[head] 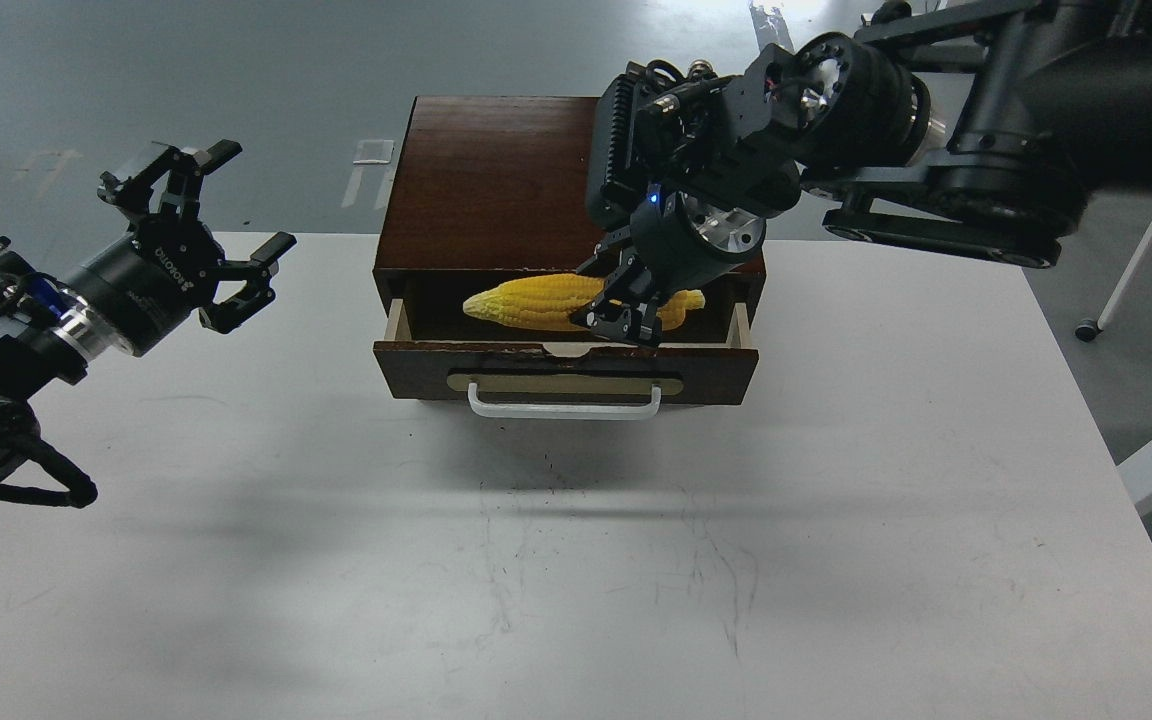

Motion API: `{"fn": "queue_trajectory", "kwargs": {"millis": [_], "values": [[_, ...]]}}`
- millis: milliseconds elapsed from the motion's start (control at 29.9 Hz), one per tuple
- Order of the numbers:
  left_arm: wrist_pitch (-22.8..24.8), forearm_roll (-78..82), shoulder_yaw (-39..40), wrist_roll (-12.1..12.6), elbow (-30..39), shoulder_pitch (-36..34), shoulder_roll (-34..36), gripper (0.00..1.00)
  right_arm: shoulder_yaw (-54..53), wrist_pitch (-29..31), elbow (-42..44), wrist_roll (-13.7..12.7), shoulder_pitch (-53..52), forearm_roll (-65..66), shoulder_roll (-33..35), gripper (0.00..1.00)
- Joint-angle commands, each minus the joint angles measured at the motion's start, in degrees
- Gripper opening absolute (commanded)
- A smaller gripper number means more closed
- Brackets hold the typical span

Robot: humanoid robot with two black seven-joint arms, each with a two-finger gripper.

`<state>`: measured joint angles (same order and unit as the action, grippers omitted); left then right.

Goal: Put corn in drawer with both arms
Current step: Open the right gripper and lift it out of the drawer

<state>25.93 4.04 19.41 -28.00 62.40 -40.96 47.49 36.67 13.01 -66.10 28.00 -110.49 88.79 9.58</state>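
Spreading across most of the view, the white table (636, 560) carries a dark-brown wooden box (481, 185) near its far edge, with the drawer (566, 365) pulled out toward the camera, its white handle (564, 405) facing front. The right arm (936, 150) reaches in from the upper right and bends down over the open drawer, where the right gripper (621, 312) is opening around the corn (536, 298), which lies lengthwise in the drawer opening with its tapered tip pointing left. The left gripper (198, 235) hovers well to the left of the box, its fingers spread wide, holding nothing.
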Motion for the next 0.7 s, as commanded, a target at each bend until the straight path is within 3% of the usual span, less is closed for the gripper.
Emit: {"fn": "queue_trajectory", "kwargs": {"millis": [0,434,668], "values": [[0.0,0.0,0.0,0.0,0.0,0.0,0.1,0.99,0.1,0.0,0.0,0.0,0.0,-0.1,0.1,0.63],[0.0,0.0,0.0,0.0,0.0,0.0,0.1,0.99,-0.7,-0.6,-0.1,0.0,-1.4,-1.0,2.9,0.77],[0.0,0.0,-0.1,0.0,0.0,0.2,-0.1,0.99,-3.8,-0.3,0.0,0.0,-1.4,-16.9,13.0,0.92]]}}
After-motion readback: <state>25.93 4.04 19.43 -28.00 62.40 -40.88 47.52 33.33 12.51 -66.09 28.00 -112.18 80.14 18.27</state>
